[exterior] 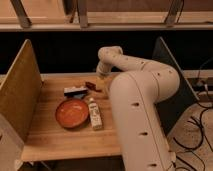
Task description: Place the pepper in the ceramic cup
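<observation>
Currently: pepper (92,86), lying loose on tabletop (50,137); claw (102,75) spread, empty, just beside it, presumably positioned for pickup, grasp not yet made.

A single camera looks from above and in front, angled down across the wooden surface (55,142) toward the dark back wall. The surface fills the lower left and middle of the frame. The robot's pale arm (145,105) looms close to the lens at centre right, reaching away to the gripper (102,75) just above frame centre, its fingers spread.
</observation>
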{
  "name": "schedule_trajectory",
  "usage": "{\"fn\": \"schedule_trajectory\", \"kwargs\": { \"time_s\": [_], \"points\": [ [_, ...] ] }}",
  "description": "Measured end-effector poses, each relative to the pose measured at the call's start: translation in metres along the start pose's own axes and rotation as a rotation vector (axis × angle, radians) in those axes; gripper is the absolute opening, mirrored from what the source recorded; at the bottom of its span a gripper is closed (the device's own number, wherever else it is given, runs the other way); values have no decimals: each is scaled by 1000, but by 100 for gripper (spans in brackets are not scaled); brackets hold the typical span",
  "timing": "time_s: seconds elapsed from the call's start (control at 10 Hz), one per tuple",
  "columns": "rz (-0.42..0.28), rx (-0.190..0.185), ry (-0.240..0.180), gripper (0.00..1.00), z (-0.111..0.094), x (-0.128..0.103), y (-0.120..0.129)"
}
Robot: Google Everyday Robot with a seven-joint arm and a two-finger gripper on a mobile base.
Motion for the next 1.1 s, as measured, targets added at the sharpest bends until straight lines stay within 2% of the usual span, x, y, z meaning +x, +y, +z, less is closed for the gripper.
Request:
{"fn": "schedule_trajectory", "kwargs": {
  "time_s": [0.1, 0.3, 0.4, 0.8, 1.1],
  "points": [
    [0, 2, 1, 80, -1, 0, -1],
    [-25, -1, 38, 80, 10, -3, -5],
    [-63, -17, 74, 80, 24, -11, -4],
    [-172, -87, 127, 80, 67, -47, 6],
    [-143, -153, 159, 80, 95, -44, 17]
  ]
}}
